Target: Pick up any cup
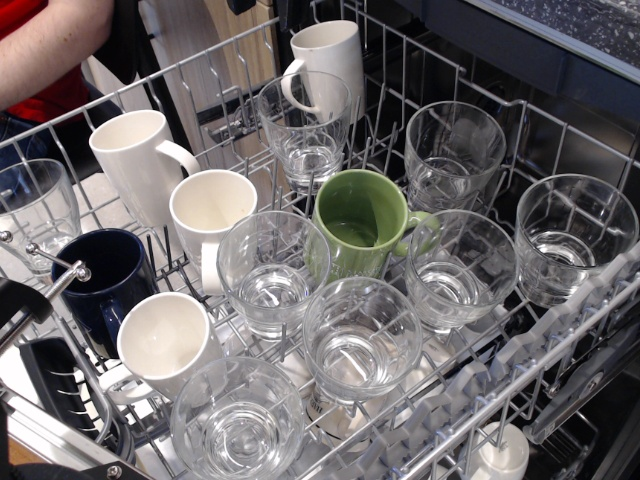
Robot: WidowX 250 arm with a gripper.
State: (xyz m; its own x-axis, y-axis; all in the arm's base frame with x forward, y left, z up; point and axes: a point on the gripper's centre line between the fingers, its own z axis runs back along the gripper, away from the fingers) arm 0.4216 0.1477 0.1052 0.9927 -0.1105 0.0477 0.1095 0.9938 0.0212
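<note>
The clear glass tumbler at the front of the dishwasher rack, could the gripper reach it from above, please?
Probably yes. The clear glass tumbler stands upright with its rim open and nothing over it, though a white ceramic mug crowds its left side. The gripper itself is only partly in view.

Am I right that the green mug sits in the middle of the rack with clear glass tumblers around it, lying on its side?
Not quite. In the observation.image view the green mug stands upright, mouth up, not on its side. It is mid-rack, with clear tumblers around it.

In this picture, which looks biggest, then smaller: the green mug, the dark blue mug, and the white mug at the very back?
1. green mug
2. dark blue mug
3. back white mug
The back one is farthest away, so this may just be distance.
</note>
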